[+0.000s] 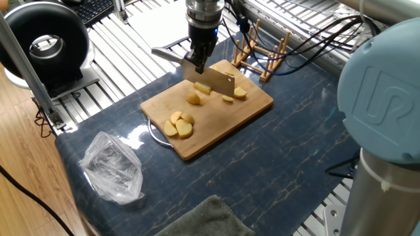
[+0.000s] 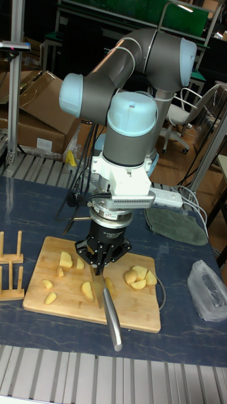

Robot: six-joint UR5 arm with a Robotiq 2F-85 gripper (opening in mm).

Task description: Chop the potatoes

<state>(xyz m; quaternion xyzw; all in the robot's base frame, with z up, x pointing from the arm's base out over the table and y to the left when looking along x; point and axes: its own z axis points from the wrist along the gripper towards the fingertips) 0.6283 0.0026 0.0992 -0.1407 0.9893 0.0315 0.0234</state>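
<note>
A bamboo board (image 1: 252,105) lies on the dark blue mat, also seen in the tall fixed view (image 2: 38,297). The potatoes are scattered on it: a cluster of rounded pieces (image 1: 178,125) near its left corner, one piece (image 1: 194,99) in the middle, and small slices (image 1: 239,93) on the right. In the tall fixed view the cluster (image 2: 140,276) lies right of the blade and other pieces (image 2: 65,259) lie left. My gripper (image 1: 197,64) (image 2: 101,265) hangs over the board's far side, shut on a knife (image 1: 216,80) (image 2: 112,322) whose blade stands on edge over the middle pieces.
A crumpled plastic bag (image 1: 111,167) (image 2: 211,290) lies on the mat left of the board. A grey cloth (image 1: 203,219) sits at the front edge. A wooden rack (image 1: 262,56) (image 2: 9,265) stands behind the board. A black round device (image 1: 42,42) sits far left.
</note>
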